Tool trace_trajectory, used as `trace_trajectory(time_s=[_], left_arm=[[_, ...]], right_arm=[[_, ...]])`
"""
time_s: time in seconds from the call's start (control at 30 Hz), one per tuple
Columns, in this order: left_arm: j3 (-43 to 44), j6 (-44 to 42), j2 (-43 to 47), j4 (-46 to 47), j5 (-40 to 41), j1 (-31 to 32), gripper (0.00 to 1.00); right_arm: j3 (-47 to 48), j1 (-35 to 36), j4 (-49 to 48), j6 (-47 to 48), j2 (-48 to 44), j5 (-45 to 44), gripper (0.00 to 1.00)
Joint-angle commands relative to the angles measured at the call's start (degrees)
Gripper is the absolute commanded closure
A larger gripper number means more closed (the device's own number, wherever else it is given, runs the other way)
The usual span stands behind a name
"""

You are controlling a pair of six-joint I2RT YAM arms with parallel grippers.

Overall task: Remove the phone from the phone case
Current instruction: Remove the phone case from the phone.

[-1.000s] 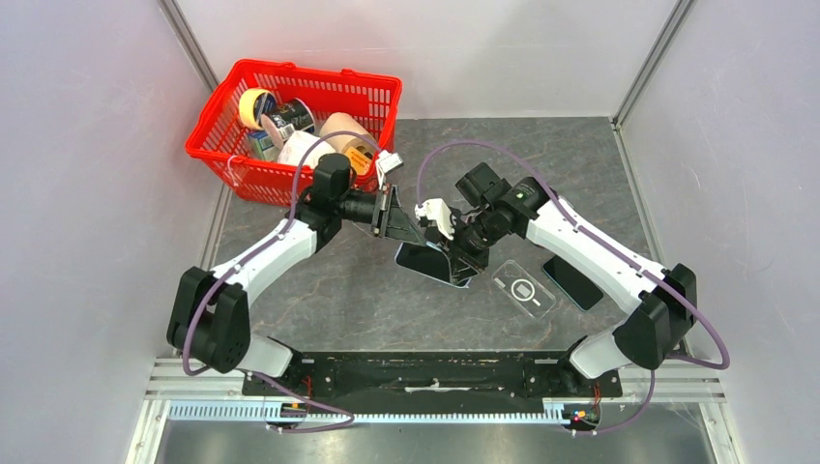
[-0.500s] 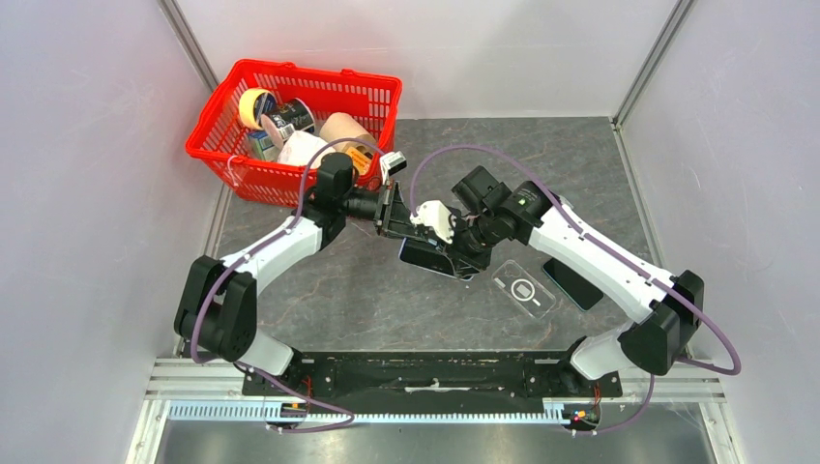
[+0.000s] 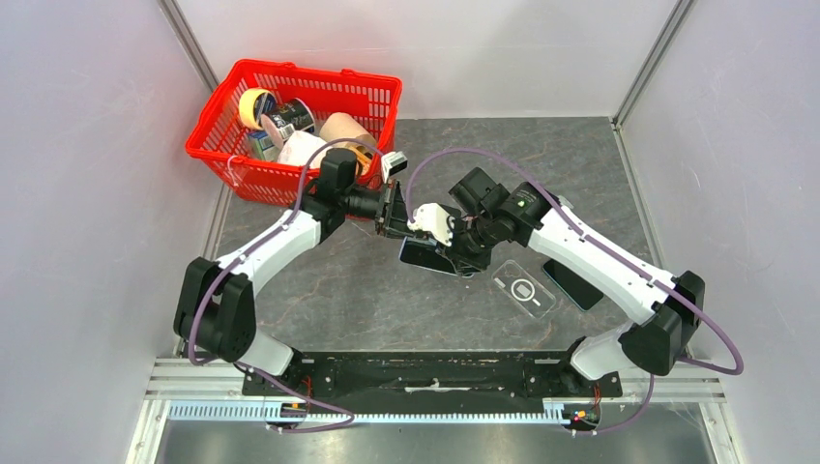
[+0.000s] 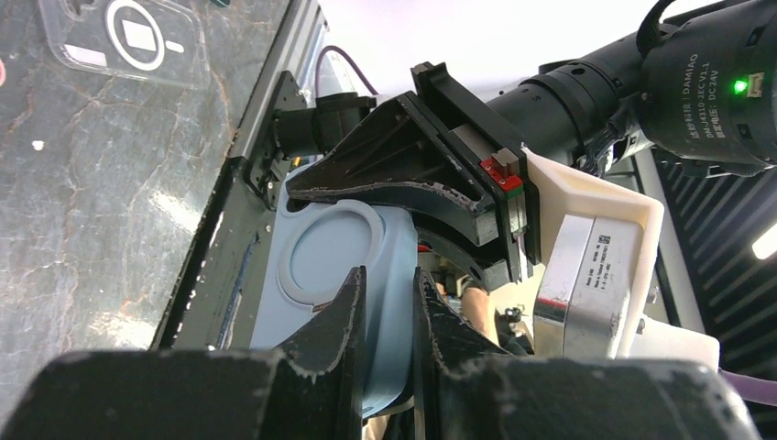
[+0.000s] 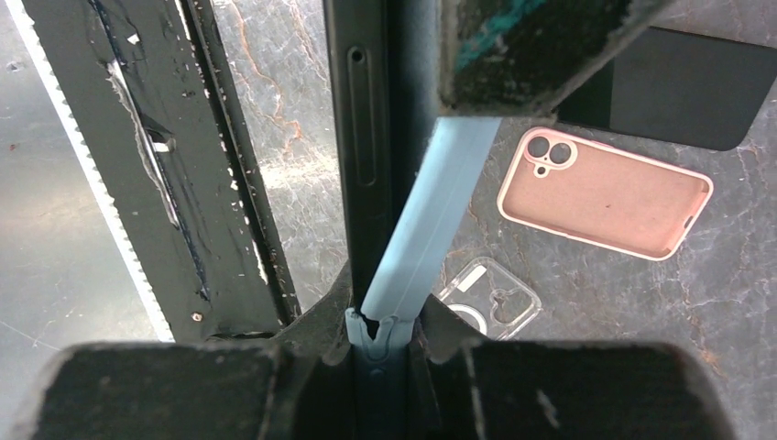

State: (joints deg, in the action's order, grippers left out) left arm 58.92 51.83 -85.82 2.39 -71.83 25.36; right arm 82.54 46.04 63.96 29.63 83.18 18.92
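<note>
Above the table's middle, a dark phone (image 3: 425, 255) in a light blue phone case (image 4: 330, 261) hangs between both grippers. My left gripper (image 4: 389, 307) is shut on one edge of the case, whose ringed back faces its camera. My right gripper (image 5: 389, 335) is shut on the phone's other end, which sits inside the case. In the right wrist view the blue case rim (image 5: 423, 215) bends away from the phone's dark side edge (image 5: 359, 128). From above, the left gripper (image 3: 395, 211) and right gripper (image 3: 453, 244) almost touch.
A clear case (image 3: 523, 288) and a bare black phone (image 3: 572, 282) lie on the table to the right. A pink case (image 5: 605, 192) lies beside them. A red basket (image 3: 228, 159) holding tape rolls and cans stands at the far left.
Both grippers, holding the cased phone, have turned slightly, almost in place. The phone now sits more on edge.
</note>
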Motion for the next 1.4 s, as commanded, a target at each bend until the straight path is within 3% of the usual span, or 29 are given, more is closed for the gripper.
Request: trace_trajectory(time_s=[0.0,0.27,0.6,0.77,0.93,1.03,1.37], left_arm=[[3.08,-8.55,-0.76,-14.48,15.98,1.11,0.98],[8.15,-24.68,0.47,-25.40,21.24,3.26,0.98],[10.00,-42.50,3.72,-32.65,25.76,4.00,0.98],[10.51,-43.37,3.16,-33.16,20.94,3.99,0.98],[10.78,-46.73,1.46,-32.34,6.36,3.99,0.98],[11.58,-47.98,0.93,-32.15,1.61,4.06,0.98],[12.82,-48.58,-0.40,-31.03,12.82,4.51,0.98]], right_arm=[[5.65,2.70,-9.06,3.04,-3.59,2.47,1.00],[5.58,2.74,-8.30,3.53,-4.25,6.64,1.00],[5.96,0.03,-6.11,4.10,-5.06,16.41,1.00],[6.23,-0.34,-4.42,5.70,-4.94,19.67,1.00],[7.09,-0.37,-2.35,7.14,-4.32,23.44,1.00],[7.04,-0.34,-1.91,7.69,-4.33,24.09,1.00],[9.39,-0.16,0.05,7.93,-3.88,29.36,1.00]])
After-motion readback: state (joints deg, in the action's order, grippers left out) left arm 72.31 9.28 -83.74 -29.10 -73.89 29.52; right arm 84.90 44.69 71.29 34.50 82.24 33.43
